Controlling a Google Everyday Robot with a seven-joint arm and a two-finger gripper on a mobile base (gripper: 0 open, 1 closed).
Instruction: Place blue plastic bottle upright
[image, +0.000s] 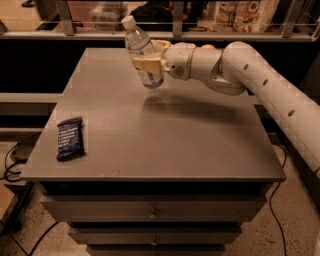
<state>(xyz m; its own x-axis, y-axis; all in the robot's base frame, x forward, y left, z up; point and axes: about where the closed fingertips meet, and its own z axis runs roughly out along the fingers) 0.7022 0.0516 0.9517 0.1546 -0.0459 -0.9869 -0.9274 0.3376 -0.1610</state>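
The blue plastic bottle (141, 51) is a small clear bottle with a white cap. It is held in the air above the far middle of the grey table (165, 135), tilted with its cap up and to the left. My gripper (150, 59) comes in from the right on a white arm and is shut on the bottle's middle. The bottle's base hangs a little above the tabletop and casts a shadow below and to the right.
A flat dark blue snack wrapper (70, 138) lies near the table's front left edge. An orange object (207, 47) peeks out behind the arm. Drawers sit under the tabletop. Shelves with goods stand behind the table.
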